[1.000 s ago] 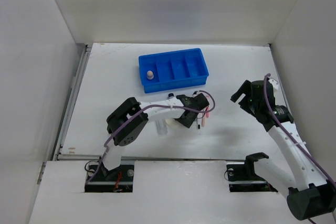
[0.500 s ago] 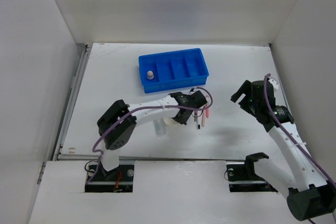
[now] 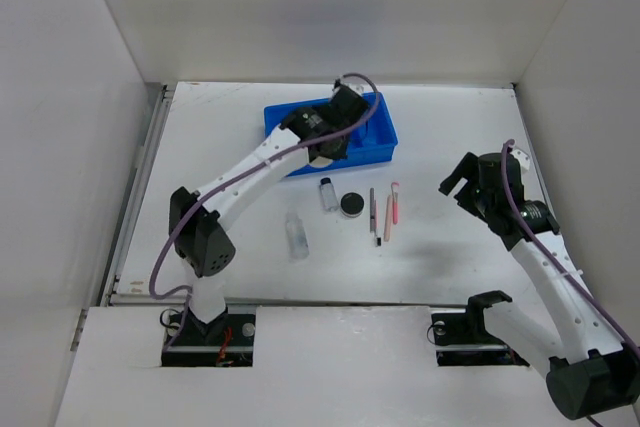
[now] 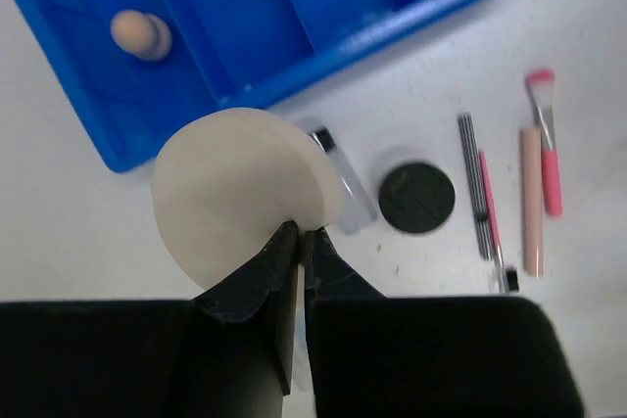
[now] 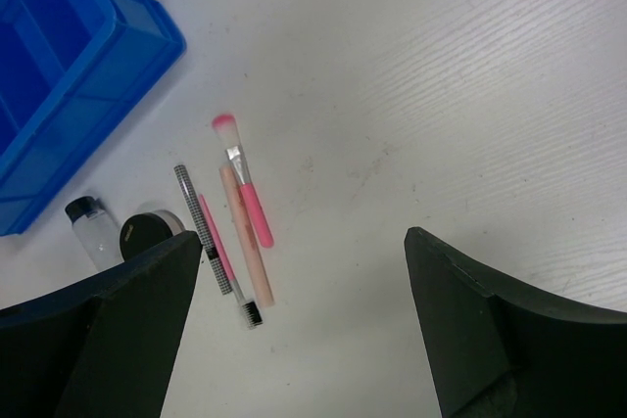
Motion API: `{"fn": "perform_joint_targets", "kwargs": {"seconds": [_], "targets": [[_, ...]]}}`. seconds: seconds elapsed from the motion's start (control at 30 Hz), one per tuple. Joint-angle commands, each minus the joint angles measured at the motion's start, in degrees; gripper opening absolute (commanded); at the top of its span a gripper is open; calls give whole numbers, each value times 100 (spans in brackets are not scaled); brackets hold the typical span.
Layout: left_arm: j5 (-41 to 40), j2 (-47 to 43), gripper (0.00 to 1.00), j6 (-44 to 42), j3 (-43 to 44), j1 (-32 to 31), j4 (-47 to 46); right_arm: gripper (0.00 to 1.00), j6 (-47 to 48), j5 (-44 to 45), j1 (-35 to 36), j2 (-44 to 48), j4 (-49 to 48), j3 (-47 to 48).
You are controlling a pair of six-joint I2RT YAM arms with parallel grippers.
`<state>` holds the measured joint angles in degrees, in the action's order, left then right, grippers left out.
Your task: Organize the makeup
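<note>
A: What is happening on the left?

B: The left gripper is pinching the cream round soft puff by its edge, jaws almost together on it. 1 second ago it was working low on the white table beside the pencils. Now it is hanging at 12 o'clock from that spot, over the blue divided plastic tray.

A: Is the puff going into a compartment?

B: Not yet. In the wrist view it is overlapping the tray's near wall, so I cannot tell which compartment it is heading for. The tan egg-shaped sponge is already sitting in the leftmost 1.

A: What is waiting?

B: 2 small clear bottles are lying on the table, 1 at 7 o'clock from the other. At 3 o'clock of that, the round black jar is sitting just beside it. Further along are the thin pink and dark pencils and the pink-handled brush.

A: And the right arm?

B: The right gripper is hovering wide open, holding nothing, at 3 o'clock of the brush. I judge a 2nd item is about to be stowed, with most still remaining.
</note>
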<state>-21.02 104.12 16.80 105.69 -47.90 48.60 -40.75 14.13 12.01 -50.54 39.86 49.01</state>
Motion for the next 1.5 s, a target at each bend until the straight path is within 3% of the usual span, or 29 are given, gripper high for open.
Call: {"fn": "perform_joint_targets", "kwargs": {"seconds": [0.0,0.2,0.5,0.87,1.2,1.37,1.4,1.43,1.47], "targets": [[8,433,0,-133,671,684,141,91,59,-24,-32,18,-180,249],[10,1381,0,-186,1788,1475,194,91,59,-24,-32,18,-180,249],[1564,1752,0,-10,1850,2311,-491,91,59,-130,-32,-96,-180,249],[2637,2314,0,52,2245,2838,-536,91,59,-183,-32,-210,-233,249],[2638,2807,0,-1,2641,2944,-483,91,59,-183,-32,-157,-180,249],[2901,2921,0,262,2694,3312,-536,91,59,-183,-32,-157,-180,249],[2954,2921,8,263,2694,3313,-536,91,59,-183,-32,-157,-180,249],[2954,2921,32,263,2694,3400,-536,91,59,-183,-32,-157,-180,249],[3058,2921,41,324,2694,3401,-536,91,59,-183,-32,-157,-180,249]]}}
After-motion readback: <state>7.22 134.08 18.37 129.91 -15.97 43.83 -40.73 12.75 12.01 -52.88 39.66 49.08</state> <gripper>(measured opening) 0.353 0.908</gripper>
